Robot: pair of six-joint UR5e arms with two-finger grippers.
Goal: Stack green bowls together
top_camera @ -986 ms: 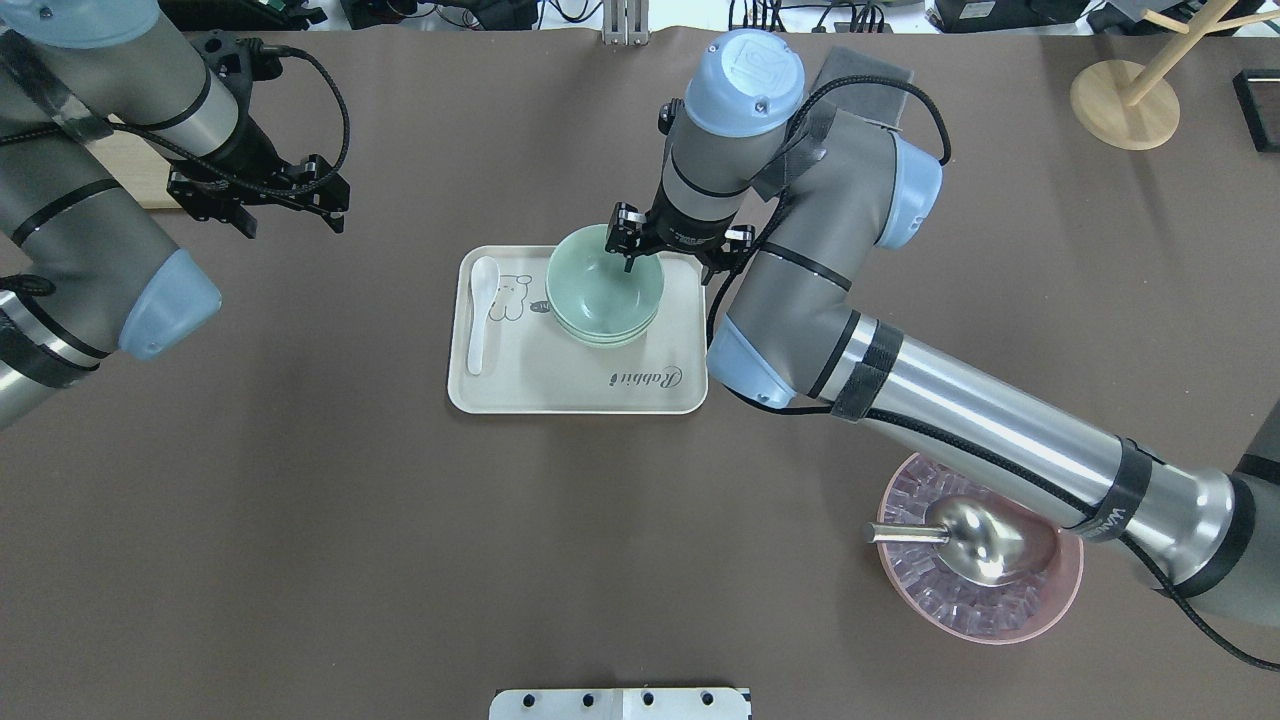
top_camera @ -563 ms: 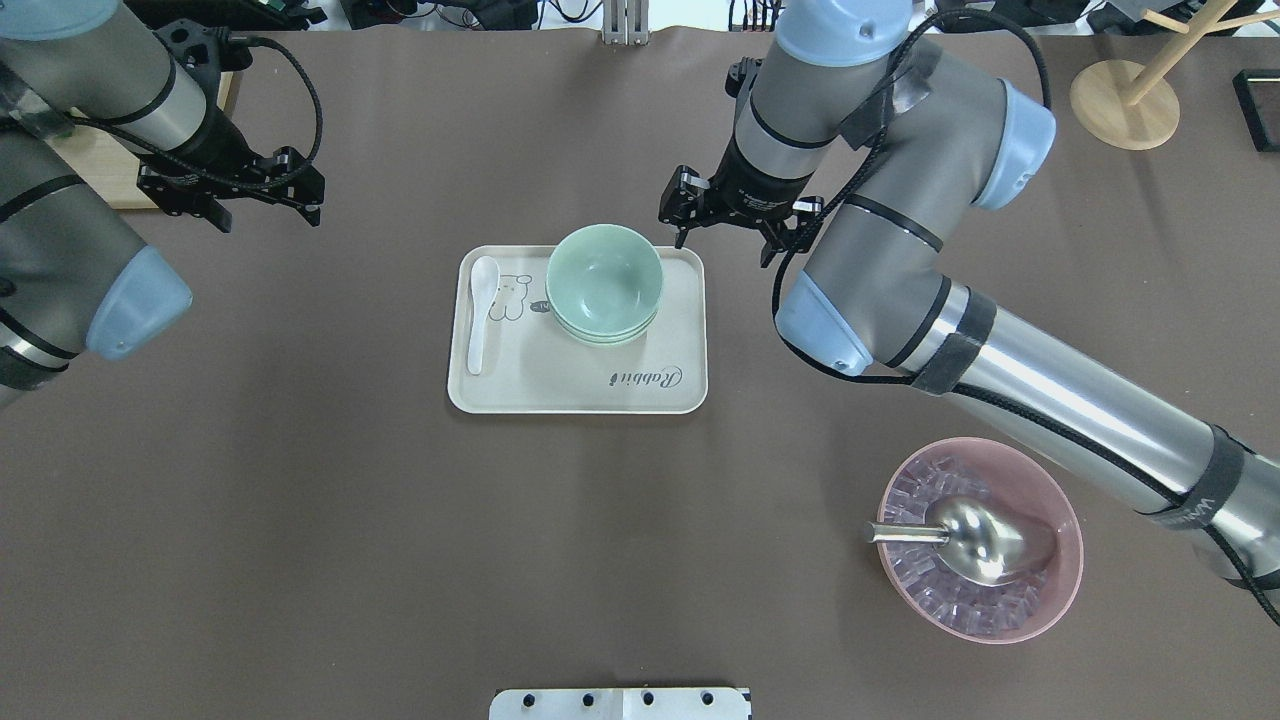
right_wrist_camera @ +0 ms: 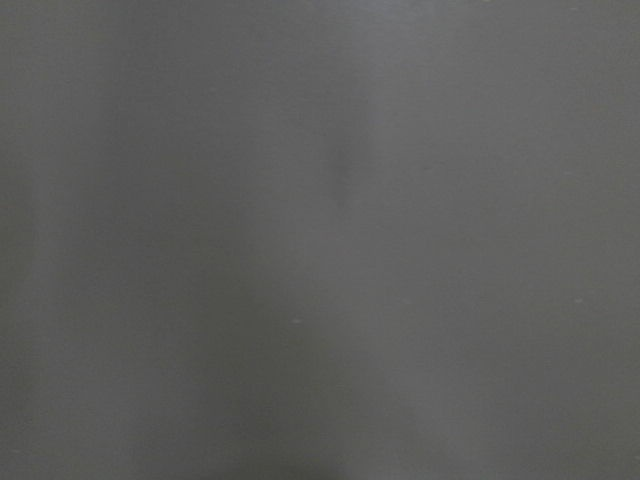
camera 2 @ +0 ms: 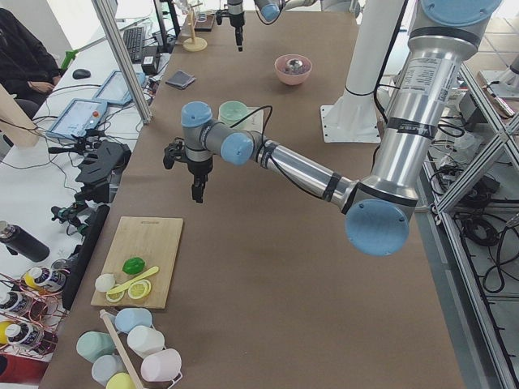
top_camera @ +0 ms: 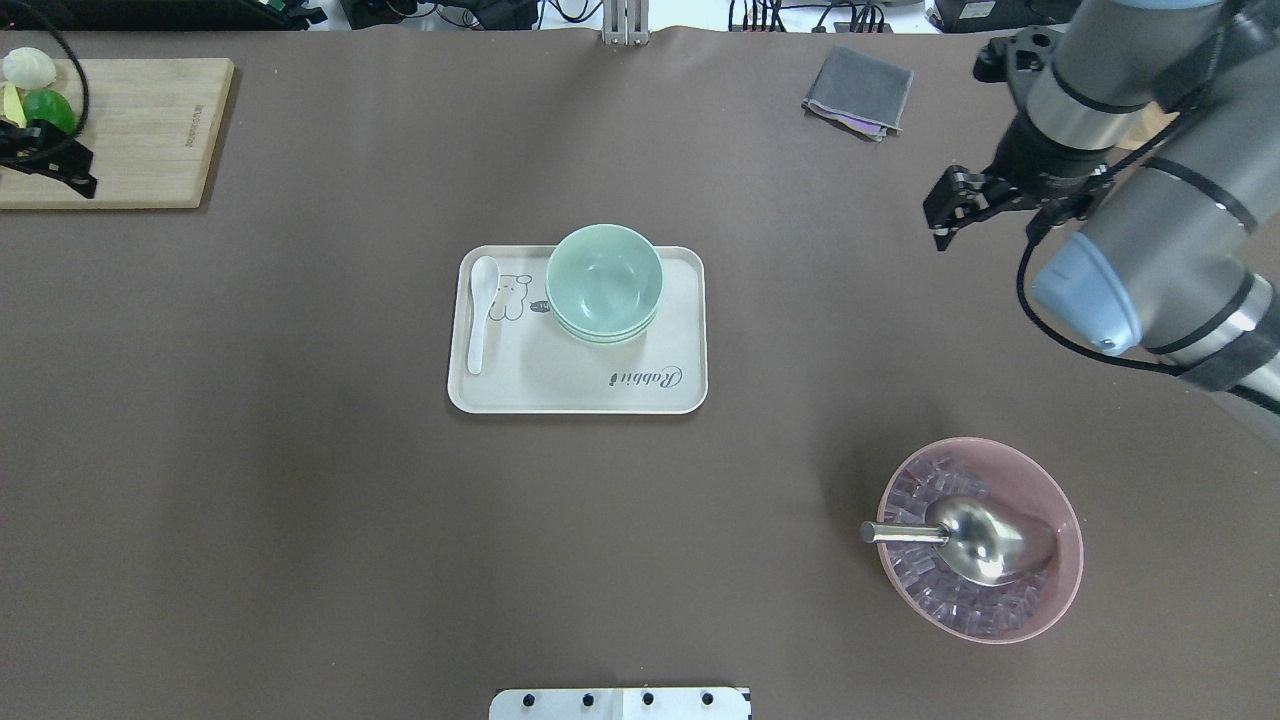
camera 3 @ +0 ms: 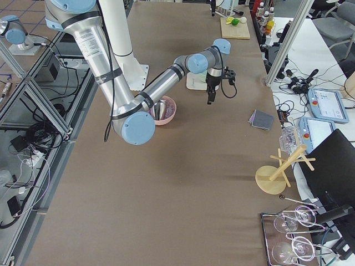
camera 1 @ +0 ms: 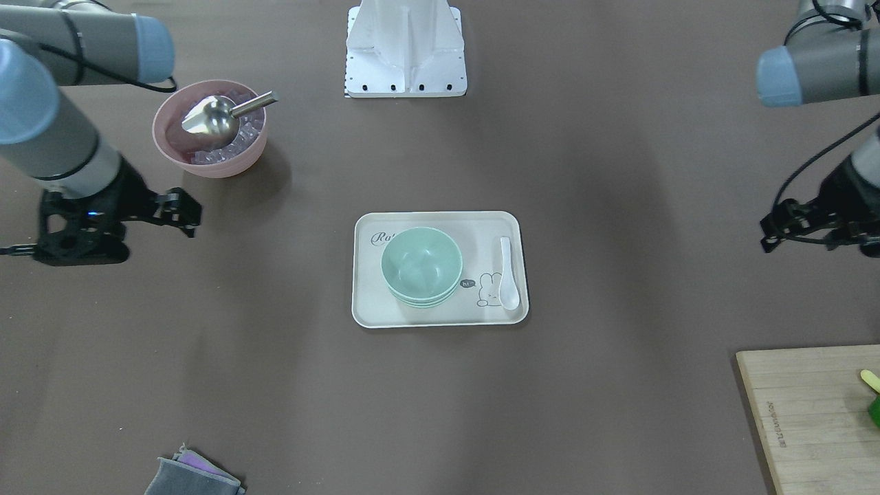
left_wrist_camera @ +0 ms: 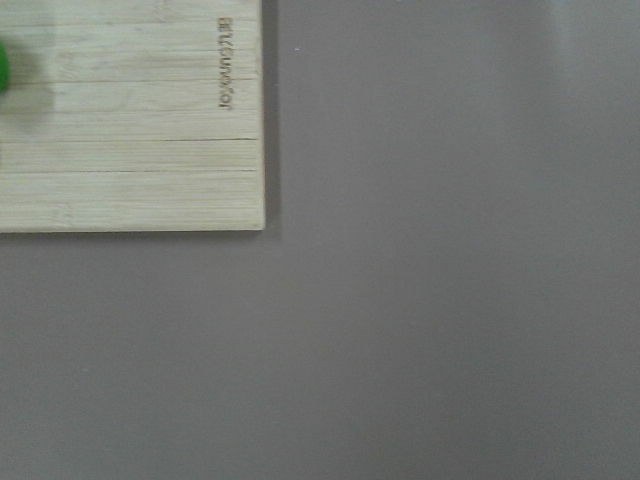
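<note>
Brown smooth table (top_camera: 300, 520) holds a flat cream tray (top_camera: 560, 385) with round corners, where the smooth round green bowls (top_camera: 604, 285) sit stacked together, while the left gripper (camera 1: 821, 230) and right gripper (camera 1: 113, 234) hang far off, both wide and empty.

Right tool (top_camera: 988, 212) pulled away from green bowls (top_camera: 604, 283), left tool (camera 1: 818, 235) farther out

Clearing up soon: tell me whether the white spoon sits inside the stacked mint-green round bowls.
No, the white spoon lies on the cream tray beside the green bowls.
</note>
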